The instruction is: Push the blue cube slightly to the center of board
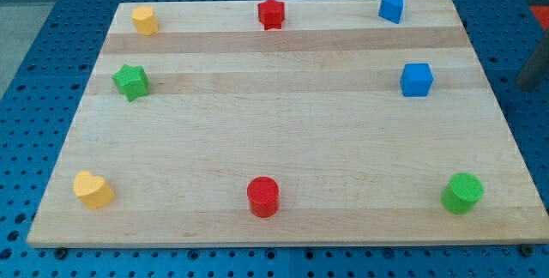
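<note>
Pale wooden desk (pixel 283 149) with lengthwise grain bands, evenly lit. Around the desk on every side, blue metal base (pixel 51 38) dotted with holes.

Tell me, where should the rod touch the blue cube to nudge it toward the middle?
There is no gripper, so it would probably push rather than grip. Best contact looks like the blue cube's flat face on the view's right, pushing leftward. My tip seems to be the blurred dark shape off the board's right edge.
</note>
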`<state>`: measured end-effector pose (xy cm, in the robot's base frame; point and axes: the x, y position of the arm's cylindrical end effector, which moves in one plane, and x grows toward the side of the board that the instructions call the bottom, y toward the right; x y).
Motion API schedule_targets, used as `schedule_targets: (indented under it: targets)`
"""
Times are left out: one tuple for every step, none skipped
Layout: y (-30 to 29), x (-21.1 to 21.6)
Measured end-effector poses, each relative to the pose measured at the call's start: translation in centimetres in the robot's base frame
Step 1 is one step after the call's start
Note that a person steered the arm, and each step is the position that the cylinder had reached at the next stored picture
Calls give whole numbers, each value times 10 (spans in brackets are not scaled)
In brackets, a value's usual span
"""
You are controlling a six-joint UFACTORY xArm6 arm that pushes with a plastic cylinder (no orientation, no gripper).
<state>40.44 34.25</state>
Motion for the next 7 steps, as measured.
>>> schedule_targets:
  targets:
    - [-47,-5]
    - [-58,-5]
    - [-80,-5]
    - [-127,-5]
    - [-145,-5]
    - [-151,-6]
    - [-160,-15]
